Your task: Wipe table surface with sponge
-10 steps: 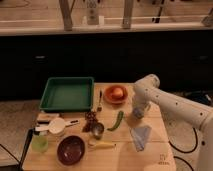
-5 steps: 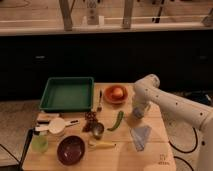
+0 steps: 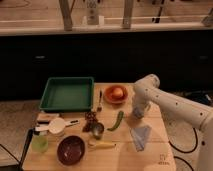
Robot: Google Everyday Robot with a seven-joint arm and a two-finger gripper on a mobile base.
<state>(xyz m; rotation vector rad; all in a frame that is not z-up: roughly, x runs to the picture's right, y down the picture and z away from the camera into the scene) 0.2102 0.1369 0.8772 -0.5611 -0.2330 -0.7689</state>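
Table surface [image 3: 155, 150]: pale wood with plank lines, filling the lower middle of the view; bare wood mostly at the right edge and toward 5 o'clock.
Sponge: nothing in view clearly reads as one (the pale blue-grey piece [image 3: 141, 137] lying flat on the wood is the nearest candidate, though it could equally be a cloth).
Gripper [image 3: 138, 112]: at the end of the white arm [image 3: 170, 102], low over the wood at about 12 o'clock from the blue-grey piece and near it; whether anything is held cannot be told.
Green pepper [image 3: 116, 121]: just beside the gripper at its 8 o'clock; likely to get knocked on any leftward sweep.
Plate with orange fruit [image 3: 115, 93]: at the gripper's 10 o'clock, near.
Clutter farther left: fork [image 3: 100, 100], small metal cup [image 3: 97, 130], banana [image 3: 102, 145], dark bowl [image 3: 70, 149], green cup [image 3: 40, 144], white cup [image 3: 56, 125], green tray [image 3: 67, 93] at the far 10 o'clock corner.
Doing the step well: probably best to press the wiper flat, keep strokes along the planks within the open right strip from 12 toward 6 o'clock, and stop short of the pepper (light, steady downward pressure rather than a fast swipe).
Risk: dragging past the table's right edge.
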